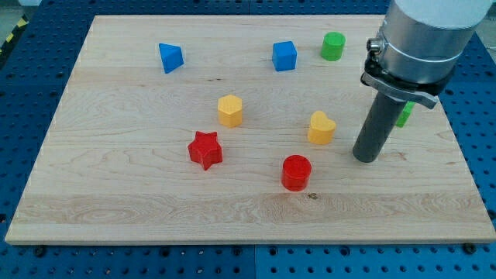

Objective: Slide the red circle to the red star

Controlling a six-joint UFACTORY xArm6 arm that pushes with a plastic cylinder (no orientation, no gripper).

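Observation:
The red circle (296, 172) lies low in the middle of the wooden board (116, 201). The red star (205, 149) lies to its left and slightly higher, a clear gap apart. My tip (364, 158) rests on the board to the right of the red circle and a little higher, not touching it. The yellow heart (321, 128) sits just to the tip's upper left.
A yellow hexagon (230, 110) lies above the star. A blue triangle (170, 57), a blue cube (284, 56) and a green cylinder (333, 46) line the top. Another green block (404, 115) is partly hidden behind the rod at the right.

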